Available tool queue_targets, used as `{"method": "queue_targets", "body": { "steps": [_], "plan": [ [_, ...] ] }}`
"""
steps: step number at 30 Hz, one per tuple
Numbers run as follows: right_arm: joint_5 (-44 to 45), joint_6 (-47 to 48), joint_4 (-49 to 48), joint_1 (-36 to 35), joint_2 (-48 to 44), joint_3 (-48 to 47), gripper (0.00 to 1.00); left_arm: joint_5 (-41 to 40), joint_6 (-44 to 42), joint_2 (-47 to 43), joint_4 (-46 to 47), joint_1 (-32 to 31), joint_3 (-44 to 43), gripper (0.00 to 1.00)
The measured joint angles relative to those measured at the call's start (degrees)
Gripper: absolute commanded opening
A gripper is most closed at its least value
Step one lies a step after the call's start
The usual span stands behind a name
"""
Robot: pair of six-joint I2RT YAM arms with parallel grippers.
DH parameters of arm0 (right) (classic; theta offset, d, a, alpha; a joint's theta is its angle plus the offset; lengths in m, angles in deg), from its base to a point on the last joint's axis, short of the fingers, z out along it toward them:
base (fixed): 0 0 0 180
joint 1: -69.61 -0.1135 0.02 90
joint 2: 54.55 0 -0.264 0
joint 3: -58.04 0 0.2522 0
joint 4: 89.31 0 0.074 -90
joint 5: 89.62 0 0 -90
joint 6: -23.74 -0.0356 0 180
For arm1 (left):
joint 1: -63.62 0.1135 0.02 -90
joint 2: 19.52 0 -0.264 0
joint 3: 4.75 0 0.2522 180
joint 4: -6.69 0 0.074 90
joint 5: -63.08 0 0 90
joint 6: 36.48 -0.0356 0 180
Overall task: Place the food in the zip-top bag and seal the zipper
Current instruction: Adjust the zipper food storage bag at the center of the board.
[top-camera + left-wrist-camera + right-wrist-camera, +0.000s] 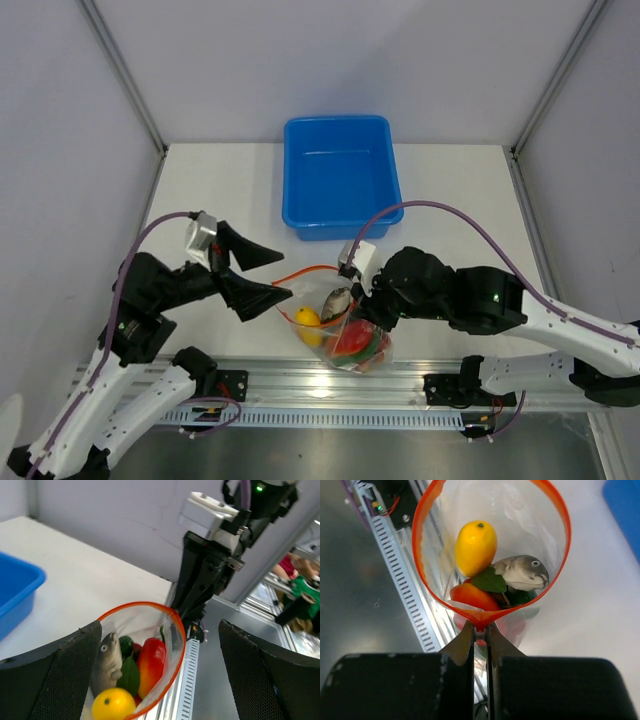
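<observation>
The jaws of my right gripper (pixel 480 628) were clamped on the thin orange-red zipper strip (pixel 142 603) at the mouth of the clear crinkly plastic zip-top bag (pixel 520 510), which stood open at the near edge of the white tabletop (pixel 220 185). The jaws of my left gripper (pixel 283 272) were spread wide beside it. Inside lay a yellow toy fruit (pixel 475 547), a grey toy fish (pixel 522 572) and a red toy.

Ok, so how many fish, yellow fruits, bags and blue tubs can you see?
grey toy fish: 1
yellow round toy fruit: 1
clear plastic zip-top bag: 1
blue plastic tub: 1
total: 4
</observation>
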Motion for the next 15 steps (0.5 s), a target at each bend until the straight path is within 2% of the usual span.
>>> {"method": "queue_targets", "body": {
  "steps": [7,15],
  "plan": [
    [-11.5,1.38,2.75,2.49,2.78,-2.6,0.0,7.65,-6.56,14.32,10.73,-8.66,-2.73,0.99],
    [-17.9,1.18,3.21,2.56,4.26,-2.64,0.0,16.76,-12.17,25.2,17.51,-10.56,-3.74,0.99]
  ]
}}
